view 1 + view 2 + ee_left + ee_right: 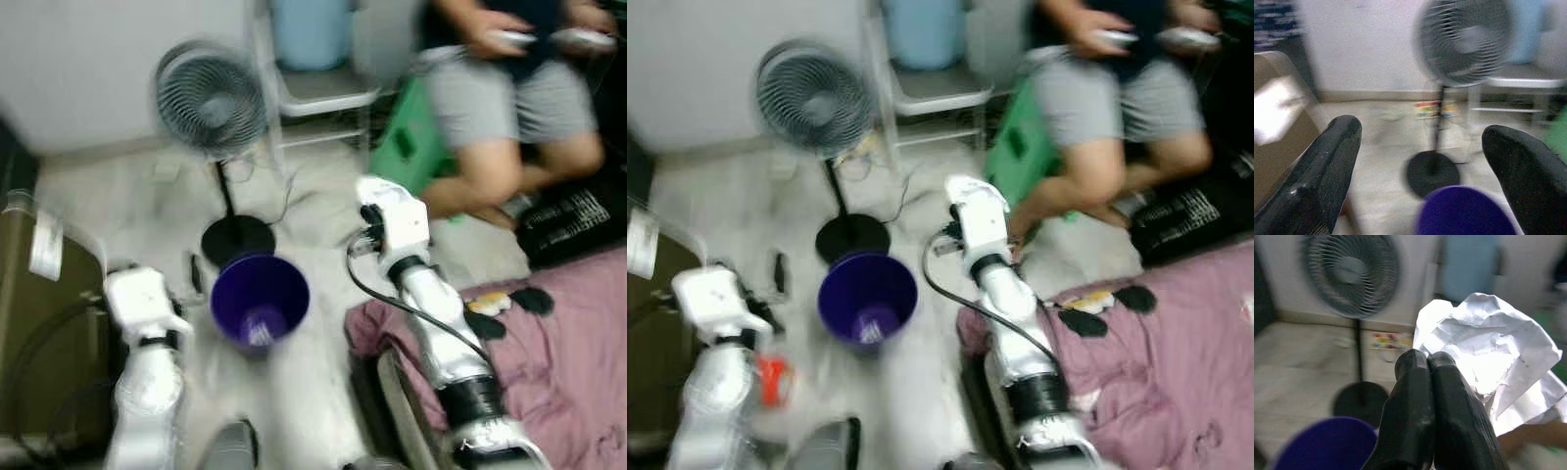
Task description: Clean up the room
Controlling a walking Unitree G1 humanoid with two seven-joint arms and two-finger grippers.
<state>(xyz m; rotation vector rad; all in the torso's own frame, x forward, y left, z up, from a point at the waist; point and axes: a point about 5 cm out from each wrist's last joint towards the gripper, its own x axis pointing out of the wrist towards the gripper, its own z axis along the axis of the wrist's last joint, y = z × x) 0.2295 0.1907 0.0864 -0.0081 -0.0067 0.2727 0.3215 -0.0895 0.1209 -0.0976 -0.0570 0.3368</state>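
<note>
- Between the two silver arms, on the pale floor, stands a purple bin, open mouth up, with something pale lying at its bottom.
- Just behind the bin is the round black base of a standing fan; the fan's grey grille head faces forward near the white wall.
- From the right wrist view, the right pincer has its two black fingers pressed together, pinching a crumpled white paper that bulges out beside the fingertips.
- That pincer is held up above the floor, to the right of the bin and apart from it; the bin's purple rim shows low in the right wrist view.
- From the left wrist view, the left pincer is spread wide, nothing between its fingers, aimed toward the fan base with the bin's rim just ahead.
- To the left stands a brown box with a white label on it.
- To the right lies a pink blanket with a few small dark and yellow items on it.
- Behind it, a person in grey shorts sits holding controllers, beside a green stool.
- A metal chair with a light blue cushion on it stands against the wall.
- All views are blurred.
</note>
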